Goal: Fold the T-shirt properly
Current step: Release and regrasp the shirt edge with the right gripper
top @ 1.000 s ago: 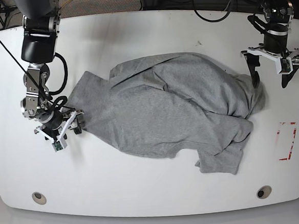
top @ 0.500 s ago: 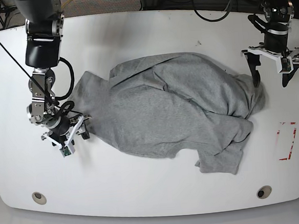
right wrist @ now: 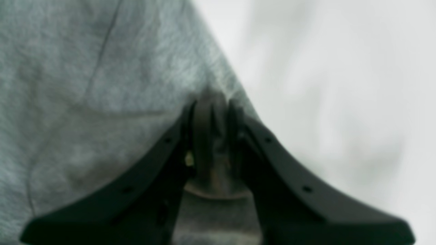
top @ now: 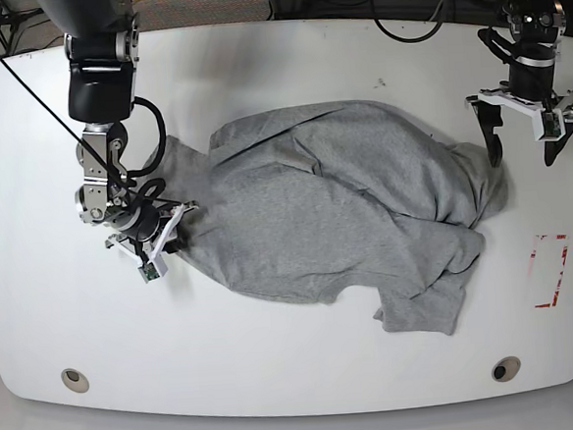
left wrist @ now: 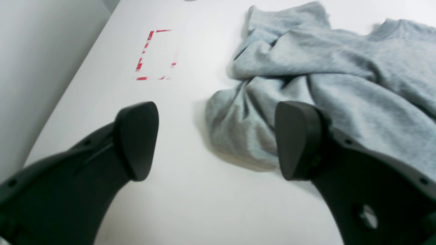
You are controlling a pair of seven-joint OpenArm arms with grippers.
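The T-shirt (top: 335,212) is pinched at its edge in my right pincer (right wrist: 213,109); the two black jaws are pressed together with a tuck of grey cloth between them, and the wrist view there is blurred. In the base view that pincer (top: 162,234) sits at the shirt's far side from my other arm, its fingers against the cloth where the hem bunches into a point.

My left pincer (left wrist: 218,139) is released, its jaws spread wide with part of the shirt and bare white table (left wrist: 190,204) showing between them. One finger (left wrist: 296,136) stands just beside a rounded lump of the shirt (left wrist: 245,132); I cannot tell whether it touches. The other finger (left wrist: 138,136) is over bare tabletop. In the base view this pincer (top: 522,139) hangs at the shirt's other end, close to the bulge of cloth there.

Outward from the pincers, the shirt lies crumpled across the middle of the table, folded over itself in broad creases, with one flap trailing toward the near edge. No lettering shows.

The table (top: 277,353) is white with rounded corners and two round holes (top: 74,378) near its front edge. A red dashed rectangle (top: 551,270) is marked on it, near my left pincer and apart from the shirt. Behind the table run dark cables (top: 400,10).
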